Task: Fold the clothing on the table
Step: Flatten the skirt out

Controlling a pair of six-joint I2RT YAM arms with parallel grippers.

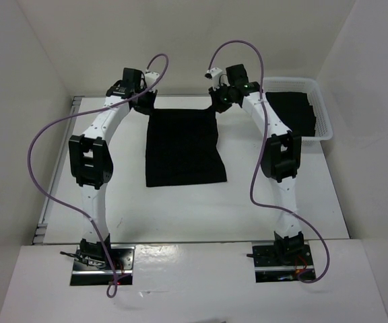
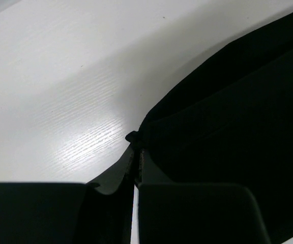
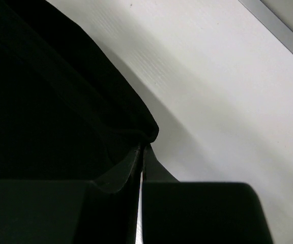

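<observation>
The black clothing (image 1: pixel 184 148) lies spread as a rough rectangle in the middle of the white table (image 1: pixel 133 208). My left gripper (image 1: pixel 142 102) is at its far left corner, shut on the clothing (image 2: pixel 228 117), with a pinch of fabric at the fingertips (image 2: pixel 135 147). At the far right corner my right gripper (image 1: pixel 219 101) is likewise shut on the clothing (image 3: pixel 50 101), whose edge bunches over the tips (image 3: pixel 143 147). Both held corners are held well above the tabletop.
A white lattice basket (image 1: pixel 322 108) holding more black fabric (image 1: pixel 292 111) stands at the table's far right, close to the right arm. White walls enclose the table on three sides. Purple cables loop over both arms.
</observation>
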